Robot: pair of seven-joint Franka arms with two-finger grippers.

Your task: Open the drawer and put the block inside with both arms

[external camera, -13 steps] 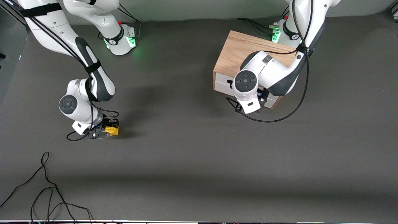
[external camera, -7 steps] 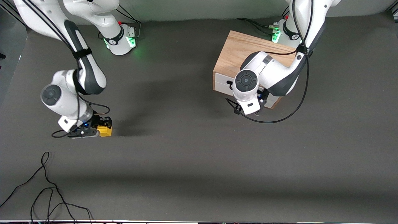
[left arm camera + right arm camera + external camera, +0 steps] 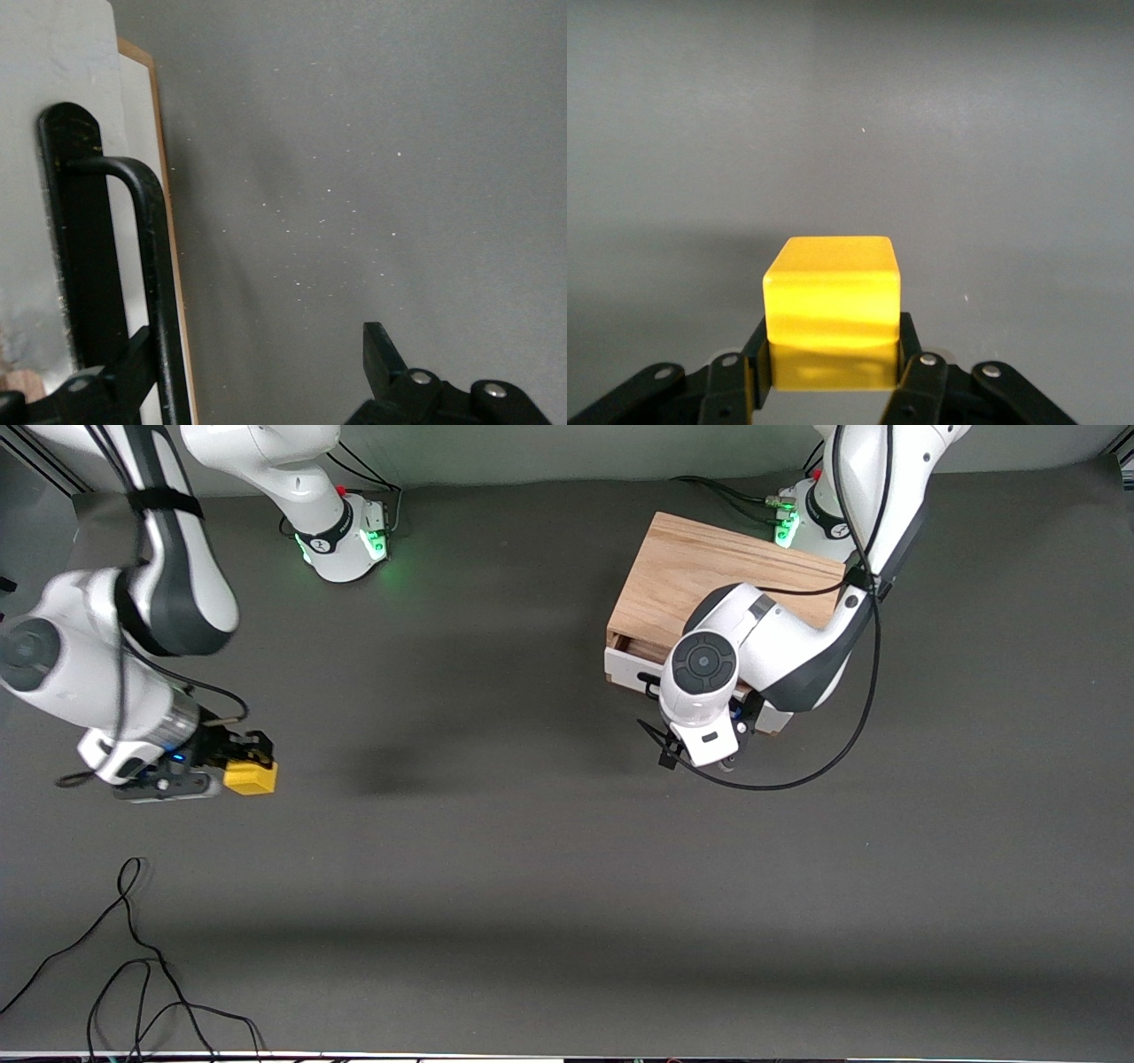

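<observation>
Dark grey bench [image 3: 532, 886]. My right gripper [image 3: 232, 766] clamps block [image 3: 251, 778], lifted over right arm's end. My left gripper [image 3: 700, 757] at drawer [image 3: 633, 673] front, fingers apart around handle [image 3: 155, 266]. Drawer slightly open, near left arm's base. Left: pull wider, carry block over, drop inside.

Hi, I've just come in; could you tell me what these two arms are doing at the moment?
Each arm is on its own part of the job. The right pincer holds the yellow block, shut on it above the table at the right arm's end. The left pincer is at the black handle of the drawer, fingers spread, one finger hooked at the bar. The drawer's white front stands a little out of the oak box, so it is only slightly open.
</observation>
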